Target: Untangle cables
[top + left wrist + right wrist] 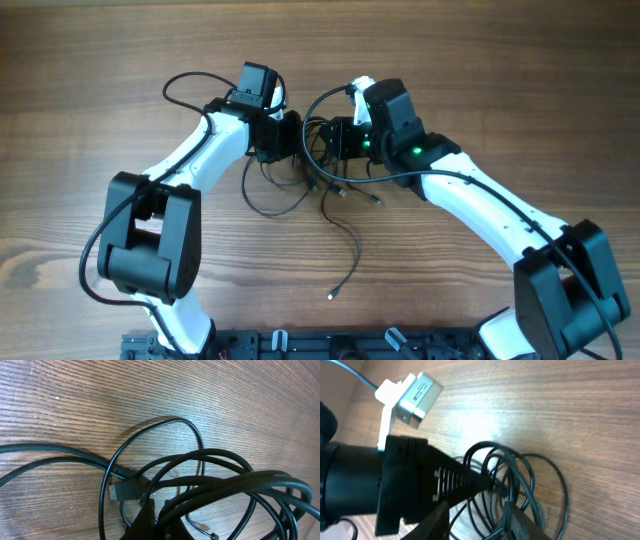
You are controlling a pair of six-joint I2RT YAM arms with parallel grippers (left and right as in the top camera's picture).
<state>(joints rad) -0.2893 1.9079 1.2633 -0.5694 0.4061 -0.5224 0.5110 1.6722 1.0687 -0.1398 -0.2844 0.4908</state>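
The left fingers (467,480) clamp the cables (235,485) at the tangle's 9 o'clock side as an anchor (likely); the right fingers (437,519), apart, straddle strands at 3 o'clock.

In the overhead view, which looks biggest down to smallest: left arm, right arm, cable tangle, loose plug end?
1. right arm, then left arm: the right looks bigger.
2. cable tangle: clearly smaller than either arm.
3. loose plug end: a tiny speck.

Thin black cables (325,185) lie in a tangled, looped bundle, one plug-tipped strand trailing loose.
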